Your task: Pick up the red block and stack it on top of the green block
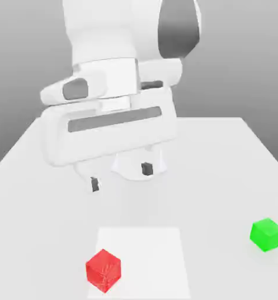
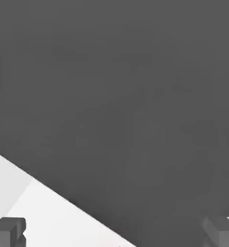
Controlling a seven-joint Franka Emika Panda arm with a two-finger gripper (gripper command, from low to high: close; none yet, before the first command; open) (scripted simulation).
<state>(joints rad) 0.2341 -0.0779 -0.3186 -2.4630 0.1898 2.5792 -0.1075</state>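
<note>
Reaching stage. The gripper [image 1: 120,177] hangs above the white surface [image 1: 223,170] with its fingers [image 1: 95,184] spread wide and nothing between them; both dark tips also show in the hand view. The red block [image 1: 103,269] rests on a paler square patch [image 1: 159,252] of the surface, nearer the camera than the gripper and a little toward the exterior view's left. The green block [image 1: 267,234] sits well apart, toward the exterior view's right. To do this step well, the gripper should likely be centred over the red block, its fingers squared to two opposite faces, then lowered straight before closing, so the block is not nudged aside.
</note>
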